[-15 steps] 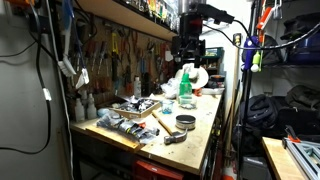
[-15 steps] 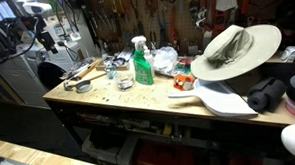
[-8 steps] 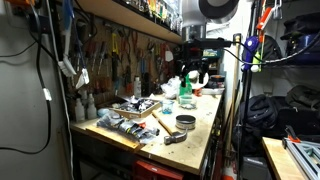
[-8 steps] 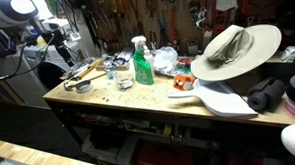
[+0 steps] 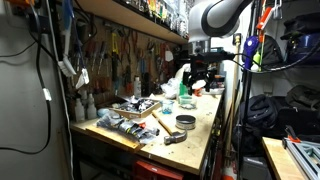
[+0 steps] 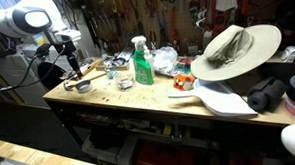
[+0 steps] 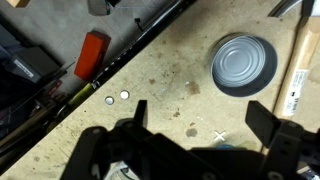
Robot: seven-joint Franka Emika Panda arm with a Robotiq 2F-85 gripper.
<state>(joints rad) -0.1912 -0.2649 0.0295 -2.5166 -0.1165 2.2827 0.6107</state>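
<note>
well, the gripper (image 7: 196, 112) hangs above the bench (image 7: 170, 65) with its jaws wide apart and nothing between them but bare, stained wood. the nearest thing is the tin (image 7: 244, 66), round and grey. it lies flat on the bench ahead of the jaws, off toward the finger on the right of the wrist view, and is clear of both fingers. just beside the tin, further that same way, runs a hammer handle (image 7: 300, 58). ahead of the other finger sit two small washers (image 7: 117, 97), side by side. beyond them a dark rod (image 7: 140, 48) crosses slantwise, with a red block (image 7: 91, 53) on its far side. in an exterior view the gripper (image 6: 71, 65) is up off the bench, with the tin (image 6: 81, 85) below it and apart from it. a green spray bottle (image 6: 142, 63) and a hat (image 6: 234, 47) stand farther along the bench, well away from the jaws.
</note>
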